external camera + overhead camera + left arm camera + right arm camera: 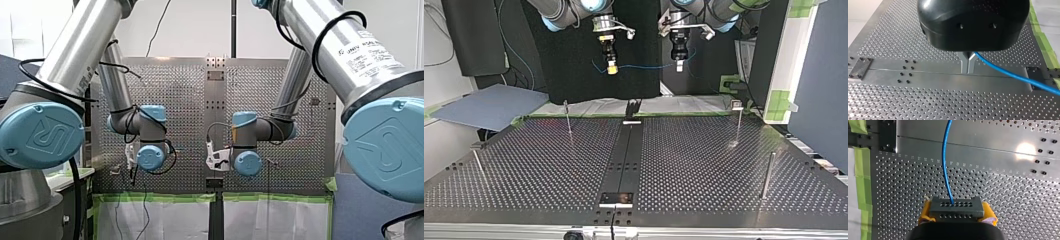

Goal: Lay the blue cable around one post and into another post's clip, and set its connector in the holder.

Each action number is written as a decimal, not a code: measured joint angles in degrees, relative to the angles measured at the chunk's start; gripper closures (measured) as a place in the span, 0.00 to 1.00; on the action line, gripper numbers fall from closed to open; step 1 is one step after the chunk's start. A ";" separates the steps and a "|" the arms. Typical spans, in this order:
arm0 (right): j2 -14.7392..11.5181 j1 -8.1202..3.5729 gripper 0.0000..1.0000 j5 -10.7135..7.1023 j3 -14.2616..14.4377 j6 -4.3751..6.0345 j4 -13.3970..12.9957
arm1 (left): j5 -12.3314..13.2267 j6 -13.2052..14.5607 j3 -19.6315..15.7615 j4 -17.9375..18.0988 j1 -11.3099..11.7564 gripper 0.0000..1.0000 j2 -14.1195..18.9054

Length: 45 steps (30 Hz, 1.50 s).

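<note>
Top view shows the table (704, 160); high over its far end, my left gripper (679, 66) has its metal fingers (964, 63) pinched together on the blue cable (1023, 79), which runs out sideways from between them. My right gripper (612, 69) clamps the connector (956, 206) between yellow pads (926, 210), the cable leaving its face. Between the two the cable sags slightly in mid-air. Four thin posts (568, 117) stand on the table, well apart from the cable.
</note>
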 joint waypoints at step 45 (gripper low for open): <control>-3.19 2.02 1.00 2.87 0.93 3.23 3.25 | -5.44 -1.65 3.45 -10.50 -6.59 1.00 5.94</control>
